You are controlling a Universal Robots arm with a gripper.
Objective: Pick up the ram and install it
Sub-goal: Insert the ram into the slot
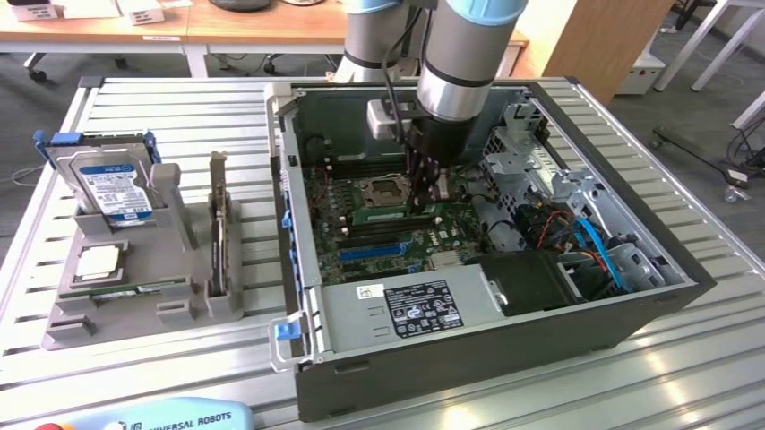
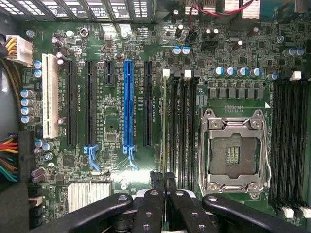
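My arm hangs from the top centre of the exterior view, straight down into the open case. My gripper points at the motherboard, jaws almost together. The ram is held between my fingertips, over the slots

The ram is a thin green circuit-board stick held upright in my gripper above the memory slots just beside the CPU socket, parallel to the socket's near side. Its green face shows, and its end toward the exterior view's right is hidden.
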